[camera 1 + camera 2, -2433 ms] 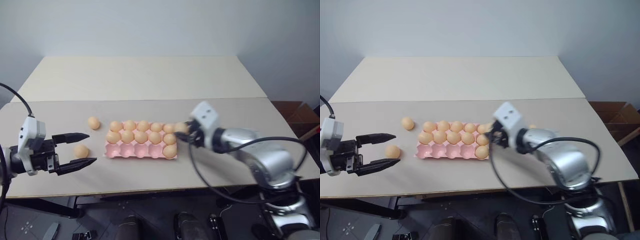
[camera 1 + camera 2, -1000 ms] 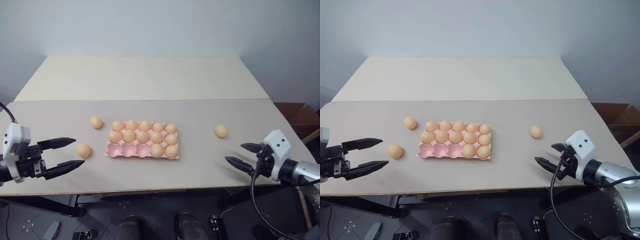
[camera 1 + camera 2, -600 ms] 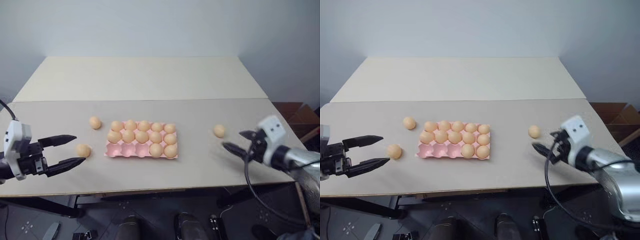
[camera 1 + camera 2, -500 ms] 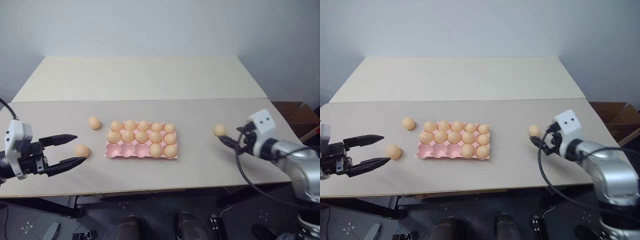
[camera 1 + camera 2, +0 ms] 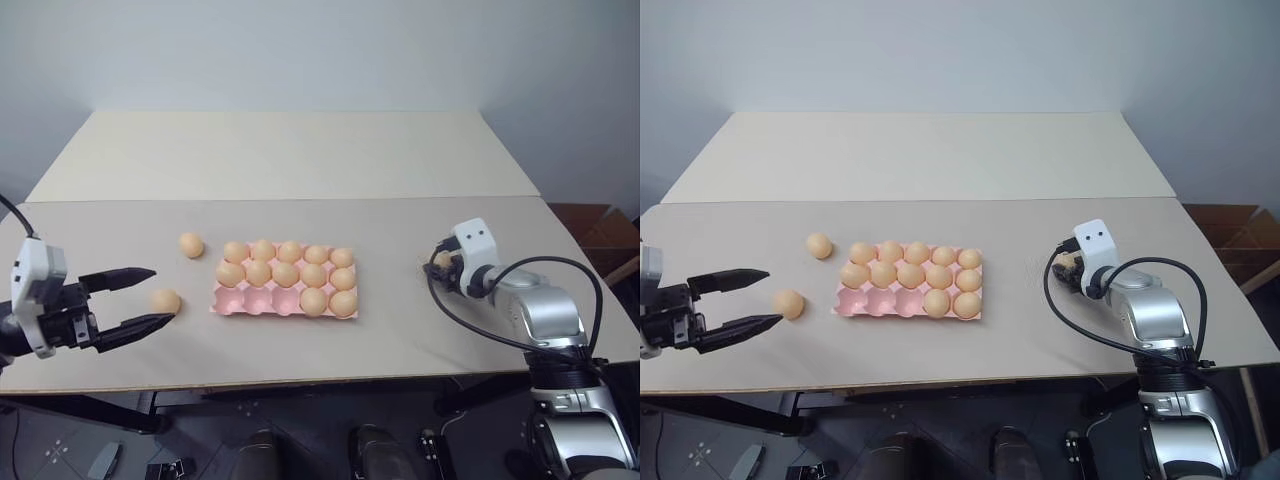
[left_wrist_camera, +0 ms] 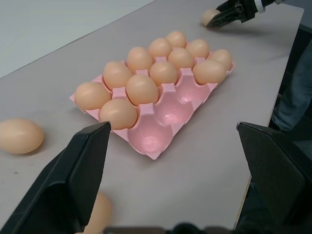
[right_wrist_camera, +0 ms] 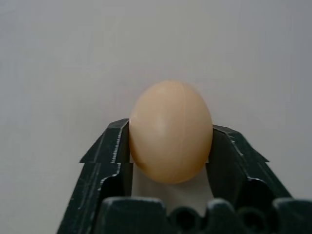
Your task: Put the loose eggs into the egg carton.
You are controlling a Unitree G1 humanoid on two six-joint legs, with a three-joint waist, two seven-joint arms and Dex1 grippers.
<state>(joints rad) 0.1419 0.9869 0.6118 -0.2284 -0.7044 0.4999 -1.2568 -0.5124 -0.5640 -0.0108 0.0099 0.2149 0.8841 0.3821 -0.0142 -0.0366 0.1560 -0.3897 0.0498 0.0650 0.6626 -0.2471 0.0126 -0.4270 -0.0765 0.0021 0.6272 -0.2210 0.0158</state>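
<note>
my right fingers [image 7: 124,146] are pinching one loose egg [image 7: 170,131] at its widest part, one finger on each side, with the egg sitting low on the table [image 5: 300,160] off to the right of the egg carton [image 5: 285,300]. my left fingers [image 5: 125,273] are standing spread wide and holding nothing, beside another loose egg [image 5: 166,301] near the carton's left end; a third loose egg [image 5: 191,245] is lying by the carton's far left corner.

the pink carton is lying flat near the middle of the table, holding twelve eggs; three cups at the left of its near row are showing bare.

to do this step well, i'm judging that i should keep the squeeze gentle and even, since the shell is smooth, round and likely to slip or crack. i'd lift straight up before swinging toward the carton, carry high enough to pass over the seated eggs, then lower into a bare near-row cup and let go only when the egg is resting in it.

the table is a pale beige, matte top made of two boards meeting at a seam. a plain light wall is standing behind it, and a cardboard box [image 5: 600,225] is sitting past the right edge.
</note>
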